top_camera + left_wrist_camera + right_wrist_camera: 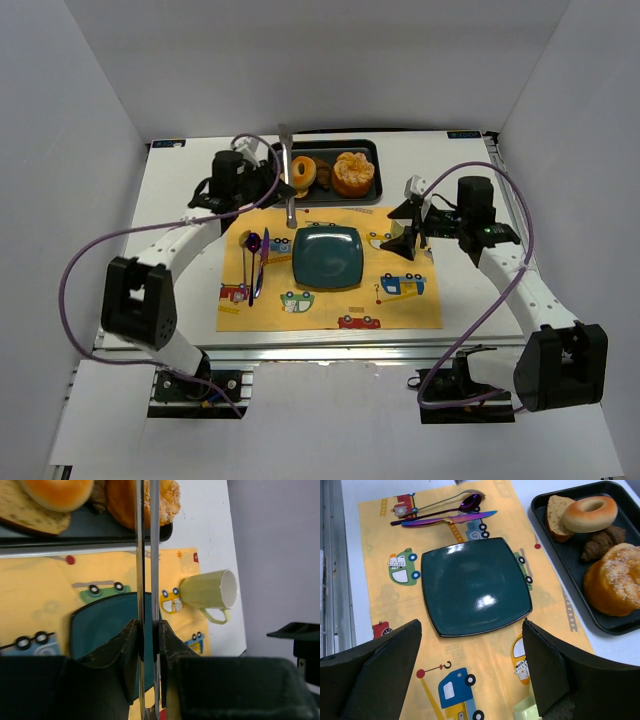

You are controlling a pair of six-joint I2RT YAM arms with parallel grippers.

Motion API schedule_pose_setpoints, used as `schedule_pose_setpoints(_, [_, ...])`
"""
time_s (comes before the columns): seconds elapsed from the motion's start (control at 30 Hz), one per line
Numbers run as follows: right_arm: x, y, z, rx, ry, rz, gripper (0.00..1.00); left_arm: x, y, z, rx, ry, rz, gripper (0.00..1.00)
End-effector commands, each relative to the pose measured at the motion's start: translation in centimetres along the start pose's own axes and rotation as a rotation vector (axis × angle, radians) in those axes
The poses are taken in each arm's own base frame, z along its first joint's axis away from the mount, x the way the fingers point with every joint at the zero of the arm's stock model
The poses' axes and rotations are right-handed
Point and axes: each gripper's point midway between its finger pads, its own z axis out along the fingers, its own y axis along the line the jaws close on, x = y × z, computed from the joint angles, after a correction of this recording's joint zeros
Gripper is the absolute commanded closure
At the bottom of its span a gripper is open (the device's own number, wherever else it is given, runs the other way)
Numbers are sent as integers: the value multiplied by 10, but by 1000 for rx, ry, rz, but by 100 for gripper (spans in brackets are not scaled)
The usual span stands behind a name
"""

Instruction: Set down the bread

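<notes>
Pick-up step: the left gripper (148, 634) clenches the tongs (147, 555), aimed at the tray (572, 555) at the plate's (475, 587) twelve o'clock. The right gripper (470, 677) is released. Next, the tongs must spread around the bun (615, 580).

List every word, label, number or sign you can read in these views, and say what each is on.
No text is legible in any view.
Far-left blue sticker on the table: too small to read.
Far-right blue sticker on the table: too small to read.
Placemat: cartoon vehicles only, no words visible.
</notes>
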Motion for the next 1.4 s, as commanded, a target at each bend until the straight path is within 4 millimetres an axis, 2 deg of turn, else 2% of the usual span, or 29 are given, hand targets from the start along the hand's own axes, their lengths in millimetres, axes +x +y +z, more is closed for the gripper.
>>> schedule_pose_setpoints(0.0, [-28,-7,-10,24,-57,-65,14,-5,-33,23,49,38,-68,78])
schedule_pose_setpoints(0.07, [-26,-7,-12,31,-57,-62,14,2,-41,32,51,66,-67,76])
schedule_pose_setpoints(0.1, [-25,-8,-13,36,-58,-60,14,-2,-48,36,61,63,-66,75])
schedule_pose_setpoints(0.17, [-23,-6,-14,36,-57,-55,14,9,-47,45,41,104,-67,71])
schedule_pose_setpoints(0.23, [-23,-7,-16,42,-59,-58,14,6,-56,49,44,113,-44,69])
schedule_pose_setpoints(0.27, [-21,-6,-16,42,-57,-53,14,18,-50,55,12,155,-36,68])
schedule_pose_setpoints(0.33, [-21,-7,-16,43,-58,-51,14,18,-53,59,4,165,-23,67])
schedule_pose_setpoints(0.4, [-20,-7,-16,40,-59,-47,14,27,-50,65,-14,196,-17,64])
schedule_pose_setpoints(0.57, [-21,-7,-16,39,-64,-47,14,31,-49,71,-28,211,-12,59])
schedule_pose_setpoints(0.77, [-19,-7,-15,37,-61,-42,14,33,-42,75,-60,227,1,57])
schedule_pose_setpoints(1.1, [-17,-6,-15,36,-57,-37,14,23,-45,76,-77,207,16,57])
schedule_pose_setpoints(1.27, [-15,-6,-15,36,-54,-34,14,-3,-65,63,-65,139,41,58])
schedule_pose_setpoints(1.37, [-13,-6,-15,35,-53,-30,14,-14,-69,57,-84,111,64,58])
